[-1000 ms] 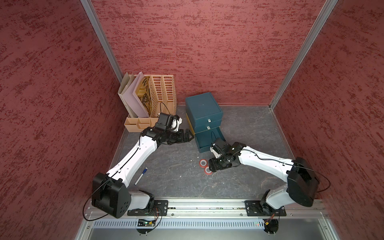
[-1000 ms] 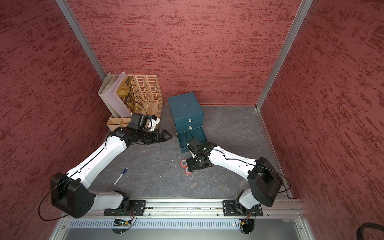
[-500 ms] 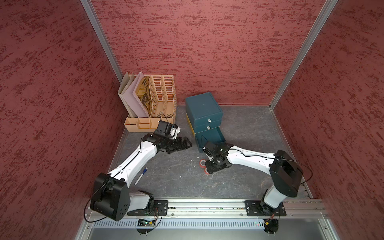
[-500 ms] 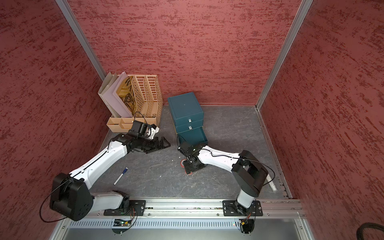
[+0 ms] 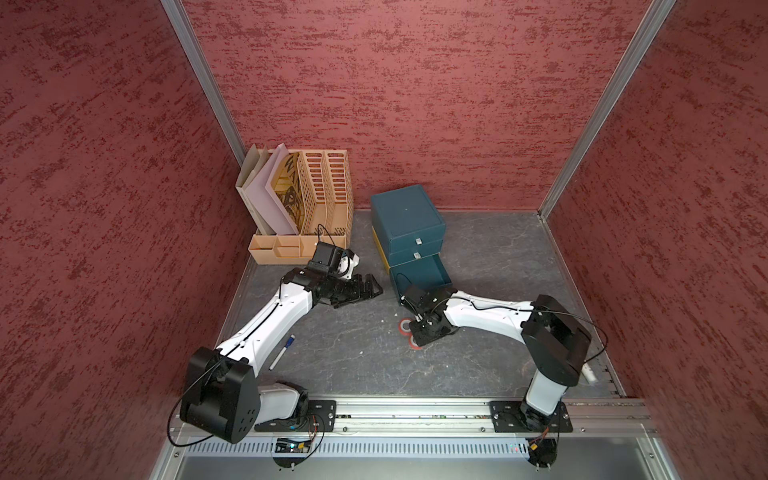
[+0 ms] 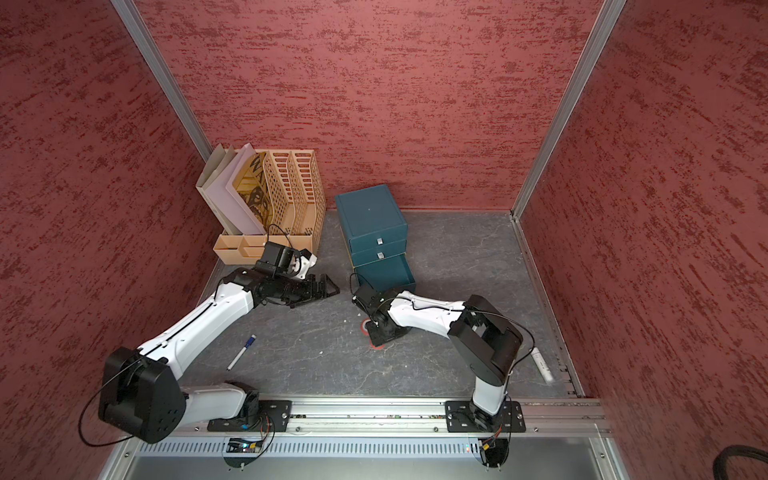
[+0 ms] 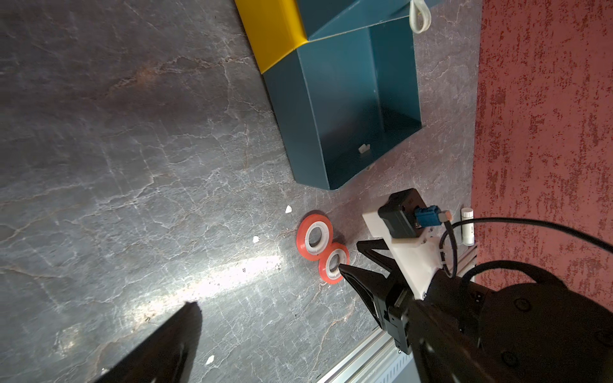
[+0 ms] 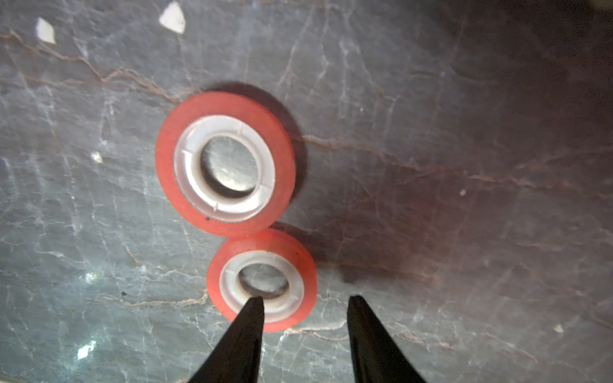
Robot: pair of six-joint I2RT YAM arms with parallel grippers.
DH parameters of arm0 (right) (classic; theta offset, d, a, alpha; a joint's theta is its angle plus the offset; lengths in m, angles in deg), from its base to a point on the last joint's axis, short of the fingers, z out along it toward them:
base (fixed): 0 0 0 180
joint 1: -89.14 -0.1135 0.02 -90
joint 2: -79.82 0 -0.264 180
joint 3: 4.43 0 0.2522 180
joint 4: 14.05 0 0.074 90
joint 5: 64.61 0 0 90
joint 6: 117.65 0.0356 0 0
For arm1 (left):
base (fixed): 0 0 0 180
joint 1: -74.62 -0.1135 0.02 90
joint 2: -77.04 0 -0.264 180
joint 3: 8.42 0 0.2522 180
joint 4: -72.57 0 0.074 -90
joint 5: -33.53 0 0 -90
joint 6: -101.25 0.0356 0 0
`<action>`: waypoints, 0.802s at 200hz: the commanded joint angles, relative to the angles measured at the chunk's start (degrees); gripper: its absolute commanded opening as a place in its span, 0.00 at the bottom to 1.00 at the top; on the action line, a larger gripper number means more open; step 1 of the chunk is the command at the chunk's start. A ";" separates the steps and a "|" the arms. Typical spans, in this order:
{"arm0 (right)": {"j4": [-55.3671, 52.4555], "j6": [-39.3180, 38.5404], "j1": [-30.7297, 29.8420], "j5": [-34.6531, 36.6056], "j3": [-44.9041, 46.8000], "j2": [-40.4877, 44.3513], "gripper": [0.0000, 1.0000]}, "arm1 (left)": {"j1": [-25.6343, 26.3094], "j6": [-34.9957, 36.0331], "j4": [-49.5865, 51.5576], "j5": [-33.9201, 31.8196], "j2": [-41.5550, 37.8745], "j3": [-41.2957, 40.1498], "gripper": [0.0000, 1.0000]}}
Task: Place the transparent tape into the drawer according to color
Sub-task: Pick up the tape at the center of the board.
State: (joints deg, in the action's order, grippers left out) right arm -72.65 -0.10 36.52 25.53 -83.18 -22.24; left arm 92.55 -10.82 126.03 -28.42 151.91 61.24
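Two red tape rolls (image 7: pixel 300 237) are seen lying flat near the middle of the desk (image 5: pixel 357 365), just in front of the pulled-out bottom drawer (image 5: pixel 419 270) and outside it. Each is laid with its hole pointing straight up, so no long axis is shown. The pair is set rim to rim, touching, in a line running from the drawer toward the desk's front edge. The larger roll (image 8: pixel 225 104) is placed on the drawer side, the smaller roll (image 8: pixel 262 240) on the front side. Each is made of a translucent red band wound on a ribbed white core. The right gripper (image 8: pixel 305 301) is held over the smaller roll with its jaws partly apart. One fingertip (image 8: pixel 252 308) is set at the core's hole and the other outside the rim, which is not pinched. The left gripper (image 5: pixel 371 288) is spread wide above the desk, to the left of the drawer.
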 commanded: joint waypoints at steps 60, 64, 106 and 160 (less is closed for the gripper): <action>2.08 0.62 -0.75 0.74 -0.84 -2.71 0.32 | -0.62 0.87 0.33 -0.72 -0.43 -0.88 1.00; 1.98 0.65 -0.81 0.74 -0.84 -2.93 0.30 | -0.62 0.88 0.37 -0.73 -0.44 -0.80 1.00; 1.53 0.84 -1.08 0.81 0.20 -3.67 0.14 | -0.62 1.14 0.62 -0.77 -0.16 -0.44 1.00; 1.82 1.71 -1.17 0.85 1.27 -2.09 0.00 | -0.61 1.32 0.82 -0.82 0.01 -0.09 1.00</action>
State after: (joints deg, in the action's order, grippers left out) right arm -71.17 0.64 36.04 25.68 -83.23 -24.40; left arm 92.29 -10.78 126.38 -28.48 151.93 60.69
